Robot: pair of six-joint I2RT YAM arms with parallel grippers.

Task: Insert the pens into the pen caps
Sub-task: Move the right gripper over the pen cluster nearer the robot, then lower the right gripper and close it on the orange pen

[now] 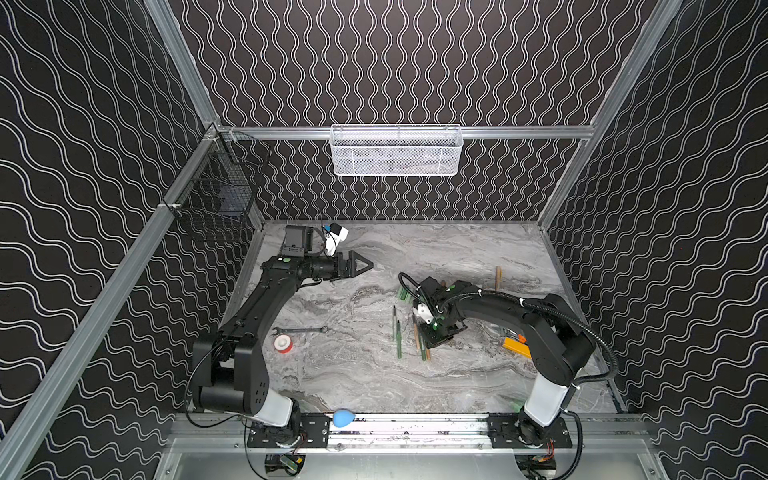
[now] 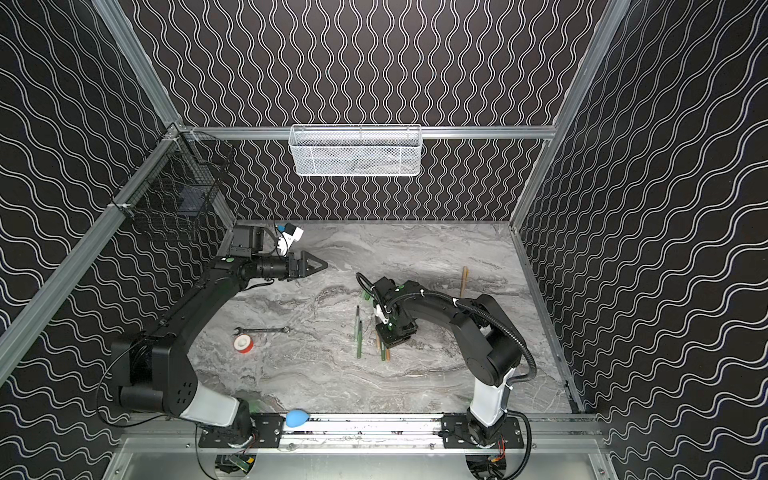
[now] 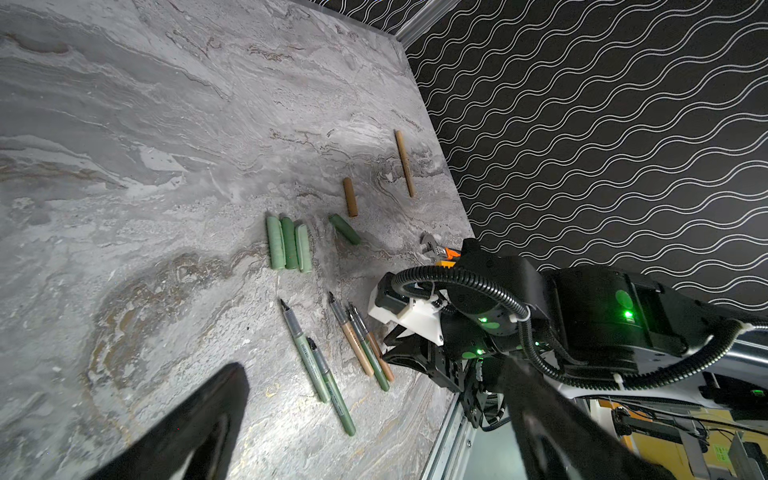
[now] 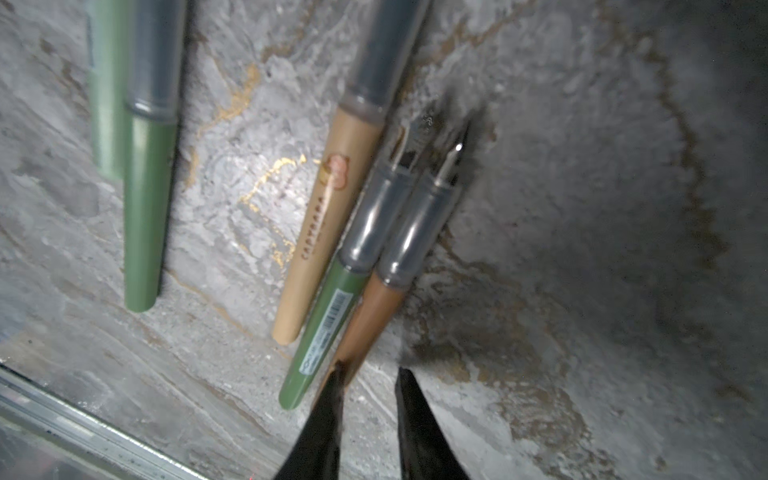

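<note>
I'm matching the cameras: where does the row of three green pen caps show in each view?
Top view: green pen caps near centre, beyond the pair of green pens.
Top view: same spot.
Left wrist: near centre.
Right wrist: not in it.
Shared landmark: that pen pair.

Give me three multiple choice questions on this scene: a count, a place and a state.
1. How many uncapped pens lie on the table? A three; B five; C seven.
2. Where is the tape roll? A next to the wrench; B at the far right edge; C among the pens.
3. How is the left end effector? A open and empty; B shut on a pen; C shut on the wrench.
B, the left wrist view shows five. A, it sits by the wrench in both top views. A, its fingers stand wide apart, nothing between.
</note>
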